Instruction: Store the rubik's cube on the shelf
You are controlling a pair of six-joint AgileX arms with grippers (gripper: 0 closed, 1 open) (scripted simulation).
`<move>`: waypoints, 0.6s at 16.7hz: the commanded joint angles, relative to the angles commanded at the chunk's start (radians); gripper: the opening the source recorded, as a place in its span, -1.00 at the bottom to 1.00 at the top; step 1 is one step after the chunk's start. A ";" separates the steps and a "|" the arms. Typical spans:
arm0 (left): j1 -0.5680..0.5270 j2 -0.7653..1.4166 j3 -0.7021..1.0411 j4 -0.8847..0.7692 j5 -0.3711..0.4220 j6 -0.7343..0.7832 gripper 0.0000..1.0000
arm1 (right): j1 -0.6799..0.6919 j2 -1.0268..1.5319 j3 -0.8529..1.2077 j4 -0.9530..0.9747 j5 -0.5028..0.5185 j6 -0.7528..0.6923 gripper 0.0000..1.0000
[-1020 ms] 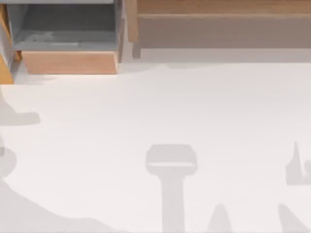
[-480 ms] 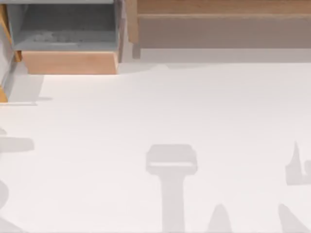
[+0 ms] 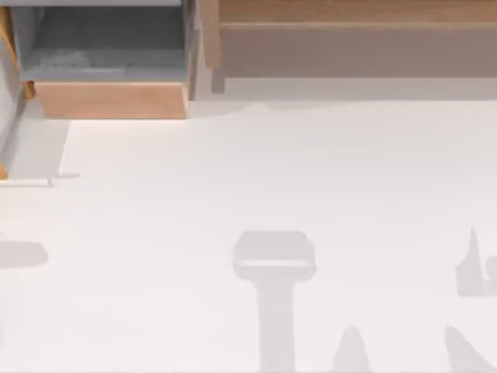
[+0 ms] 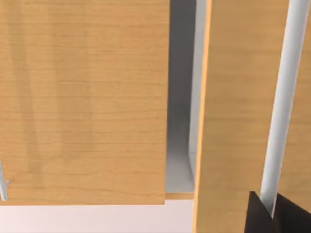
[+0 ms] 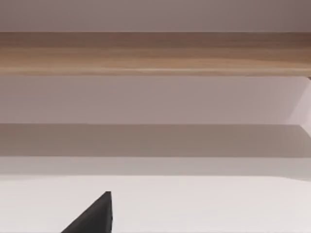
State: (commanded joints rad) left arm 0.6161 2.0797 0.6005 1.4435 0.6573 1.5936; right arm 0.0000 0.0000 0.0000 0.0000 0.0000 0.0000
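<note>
Comparing with the earlier top views, the orange edge of the cabinet door (image 3: 2,169) at the left border now sits lower in the frame. The grey shadow band beside it reaches further down the white table (image 3: 311,179), and the soft shadow patch near the left edge has also dropped. The grey-lined box compartment (image 3: 109,47) and the shelf (image 3: 357,50) at the far right side are unchanged, as are the arm shadows on the near table.

In the left wrist view, the left gripper (image 4: 267,214) is closed narrowly on the white bar handle (image 4: 286,97) of a light wooden door panel (image 4: 238,97), with a dark finger on either side of the bar. A second wooden panel (image 4: 82,97) stands beside it, with a grey gap between them.

The right gripper (image 5: 95,218) points level toward the shelf front over the table; its opening cannot be told. The rubik's cube's position cannot be told.
</note>
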 joint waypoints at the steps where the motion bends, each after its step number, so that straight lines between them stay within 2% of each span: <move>1: 0.013 -0.008 -0.040 0.013 0.014 0.000 -1.00 | 0.000 0.000 0.000 0.000 0.000 0.000 1.00; 4: 0.063 -0.042 -0.111 0.060 0.063 0.002 -1.00 | 0.000 0.000 0.000 0.000 0.000 0.000 1.00; 8: 0.065 -0.045 -0.114 0.063 0.066 0.002 -1.00 | 0.000 0.000 0.000 0.000 0.000 0.000 1.00; 10: 0.065 -0.045 -0.114 0.063 0.066 0.002 -0.70 | 0.000 0.000 0.000 0.000 0.000 0.000 1.00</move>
State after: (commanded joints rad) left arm 0.6813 2.0351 0.4866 1.5062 0.7234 1.5952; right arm 0.0000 0.0000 0.0000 0.0000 0.0000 0.0000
